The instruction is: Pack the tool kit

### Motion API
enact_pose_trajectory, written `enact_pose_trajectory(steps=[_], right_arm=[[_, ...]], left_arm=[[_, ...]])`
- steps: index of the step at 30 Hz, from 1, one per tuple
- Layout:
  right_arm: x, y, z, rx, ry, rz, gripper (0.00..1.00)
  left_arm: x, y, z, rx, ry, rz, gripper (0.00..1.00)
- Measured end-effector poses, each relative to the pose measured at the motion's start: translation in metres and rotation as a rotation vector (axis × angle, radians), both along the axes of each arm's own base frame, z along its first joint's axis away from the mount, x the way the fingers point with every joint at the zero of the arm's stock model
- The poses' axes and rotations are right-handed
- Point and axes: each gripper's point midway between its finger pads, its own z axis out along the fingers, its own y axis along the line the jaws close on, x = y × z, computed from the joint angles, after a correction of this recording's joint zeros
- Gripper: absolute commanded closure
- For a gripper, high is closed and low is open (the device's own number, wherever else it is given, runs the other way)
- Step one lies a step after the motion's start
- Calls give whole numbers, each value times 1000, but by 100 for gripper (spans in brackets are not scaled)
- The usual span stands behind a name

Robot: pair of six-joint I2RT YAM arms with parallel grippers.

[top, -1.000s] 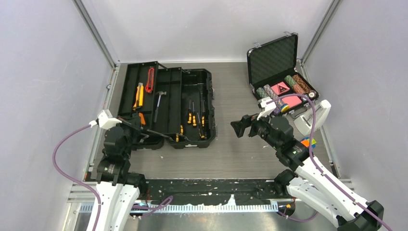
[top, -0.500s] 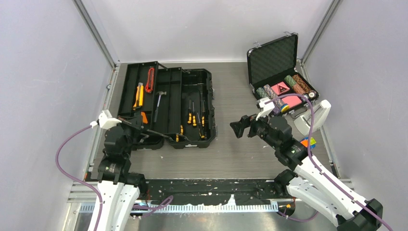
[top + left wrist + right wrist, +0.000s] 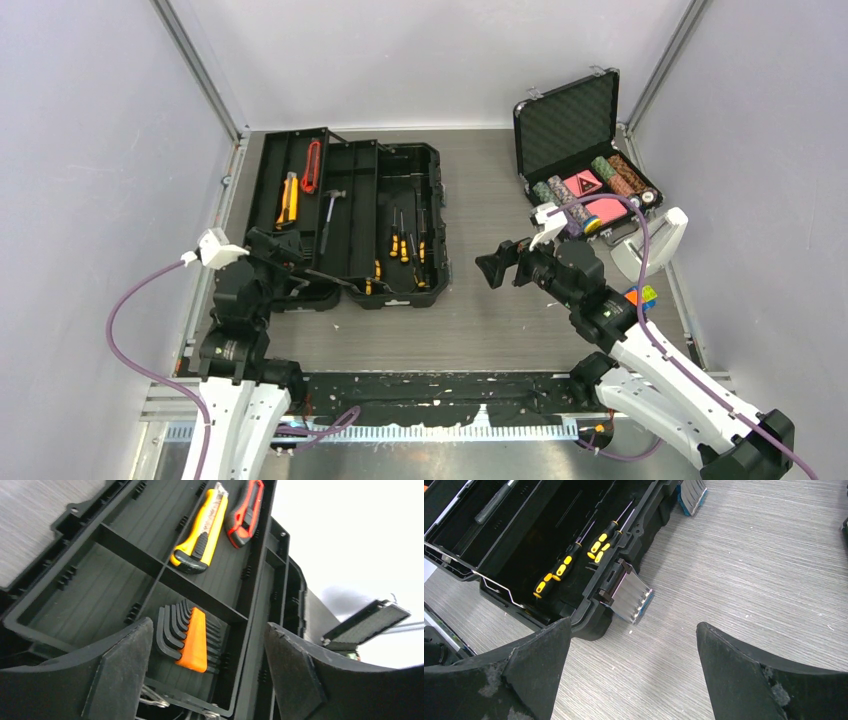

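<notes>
Left gripper [image 3: 208,625] has sprung apart, dropping the orange hex key set [image 3: 192,640] into the toolbox [image 3: 90,587]; right gripper [image 3: 634,625] stays wide.

No legible text, none on toolbox [image 3: 430,165], seemingly

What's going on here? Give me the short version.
A robot is packing an open black plastic toolbox. The left gripper stands open over the orange-holdered hex key set, which lies in a tray compartment, unheld. The right gripper hovers open and empty over the grey table beside the box. Yellow-handled screwdrivers already lie inside.
</notes>
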Motion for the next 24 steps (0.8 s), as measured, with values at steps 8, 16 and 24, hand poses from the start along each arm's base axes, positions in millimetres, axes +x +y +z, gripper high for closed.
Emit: enact_pose_trajectory(steps=[8, 16, 24], right_arm=[[4, 3, -13, -22, 41, 1, 0], [30, 12, -20, -91, 150, -54, 4], [100, 81, -4, -205, 265, -88, 6]], left_arm=[[-5, 21, 5, 192, 106, 38, 14], [-4, 33, 22, 394, 169, 13, 8], [-2, 36, 32, 599, 191, -35, 0]])
